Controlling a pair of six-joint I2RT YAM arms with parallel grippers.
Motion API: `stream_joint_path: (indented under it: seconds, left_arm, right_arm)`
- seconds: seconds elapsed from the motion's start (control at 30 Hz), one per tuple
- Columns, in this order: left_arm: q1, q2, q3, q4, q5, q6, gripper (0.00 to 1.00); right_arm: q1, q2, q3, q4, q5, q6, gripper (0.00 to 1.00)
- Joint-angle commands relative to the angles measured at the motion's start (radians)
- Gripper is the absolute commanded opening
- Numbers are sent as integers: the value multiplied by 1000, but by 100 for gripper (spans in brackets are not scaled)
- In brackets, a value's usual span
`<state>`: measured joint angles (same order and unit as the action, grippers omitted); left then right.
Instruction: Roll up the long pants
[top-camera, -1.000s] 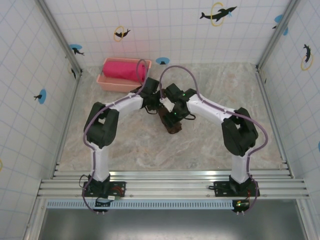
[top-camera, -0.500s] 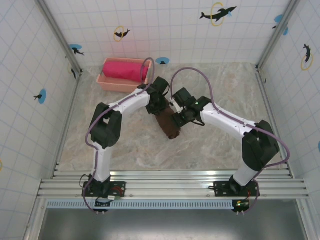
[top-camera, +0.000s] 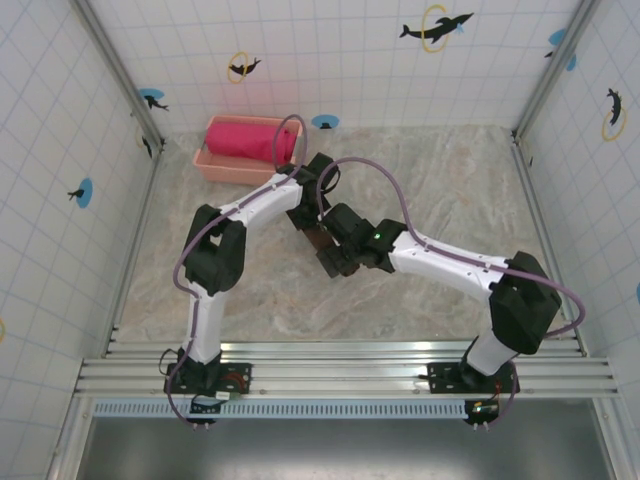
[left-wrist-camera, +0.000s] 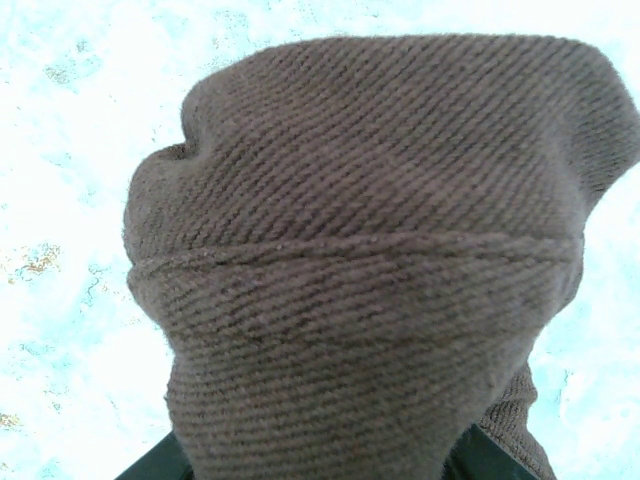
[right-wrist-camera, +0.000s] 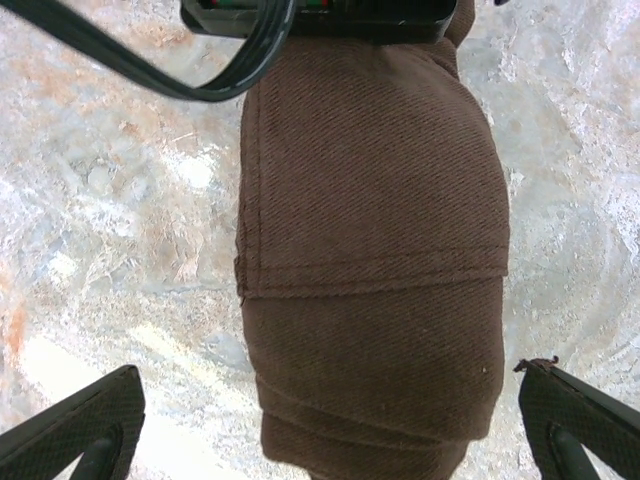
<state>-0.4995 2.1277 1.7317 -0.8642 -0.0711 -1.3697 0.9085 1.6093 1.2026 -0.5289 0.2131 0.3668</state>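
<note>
The long pants (top-camera: 322, 243) are a tight dark brown roll lying on the marble table, with a stitched hem edge across the top (right-wrist-camera: 370, 280). In the left wrist view the roll (left-wrist-camera: 360, 230) bulges between my left gripper's (left-wrist-camera: 320, 468) dark fingers (left-wrist-camera: 148, 468), which are shut on its far end. From above, the left gripper (top-camera: 308, 215) sits at the roll's upper end. My right gripper (right-wrist-camera: 328, 380) is open, with its fingers (right-wrist-camera: 80, 430) spread wide on either side of the near end without touching it. It hangs over the lower end of the roll (top-camera: 340, 255).
A pink basket (top-camera: 212, 166) holding a bright pink rolled cloth (top-camera: 245, 140) stands at the back left, just behind the left arm. Tiled walls close in three sides. Bare marble lies to the right and in front of the roll.
The right gripper has risen a little and opened wider, over the roll's near end. The left gripper has stayed at the far end of the roll.
</note>
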Motion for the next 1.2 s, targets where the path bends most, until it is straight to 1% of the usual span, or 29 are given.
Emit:
stream_joint_path:
  seconds: [0.0, 0.1, 0.2, 0.3, 0.43, 0.47, 0.57, 0.63, 0.67, 0.73, 0.77, 0.8, 0.83, 0.9, 0.93, 0.97, 1.0, 1.1, 1.17]
  left_arm:
    - [10, 116, -77, -277, -22, -22, 0]
    - [9, 121, -67, -283, -29, -10, 0]
    - [9, 123, -67, -287, -32, -3, 0]
    - [10, 124, -69, -285, -33, -1, 0]
    - [12, 126, -66, -280, -26, -10, 0]
    - [11, 127, -64, -275, -25, -12, 0]
    - [24, 130, -57, -262, -6, -18, 0]
    - [35, 125, -61, -247, 7, -20, 0]
    - [40, 118, -69, -231, 13, -19, 0]
    - [53, 92, -110, -168, 37, -2, 0]
    - [66, 67, -154, -105, 58, 15, 0]
    - [82, 35, -206, -33, 80, 25, 3]
    - [90, 3, -251, 18, 87, 22, 14]
    - [116, -87, -336, 115, 68, 29, 50]
    - [127, -124, -360, 131, 50, 34, 85]
    - [144, -162, -379, 150, 35, 54, 98]
    - [164, -191, -385, 180, 44, 86, 98]
    - [218, -236, -331, 158, 57, 133, 98]
    - [240, -265, -305, 178, 76, 142, 98]
  right_arm:
    - [-10, 55, -7, 87, 10, 3, 99]
    - [-22, 111, 2, 127, -4, -18, 99]
    - [-47, 164, 10, 172, -57, -19, 99]
    - [-53, 215, 14, 181, -91, -23, 99]
    - [-50, 251, -27, 238, -130, -1, 99]
    - [-46, 254, -41, 242, -131, 1, 91]
    - [-34, 269, -87, 237, -116, 11, 45]
    - [-32, 274, -129, 245, -105, 18, 12]
    - [-34, 277, -146, 248, -106, 22, 1]
    - [-37, 278, -178, 255, -112, 25, 0]
    - [-42, 275, -196, 263, -119, 26, 0]
    - [-45, 269, -209, 268, -123, 29, 0]
    - [-48, 266, -218, 269, -123, 28, 0]
    - [-54, 258, -225, 263, -127, 21, 0]
    - [-57, 255, -228, 259, -128, 18, 0]
    - [-60, 252, -225, 255, -131, 13, 0]
    - [-62, 250, -225, 251, -132, 8, 0]
    - [-64, 248, -211, 230, -135, -12, 0]
    - [-65, 247, -199, 215, -136, -25, 0]
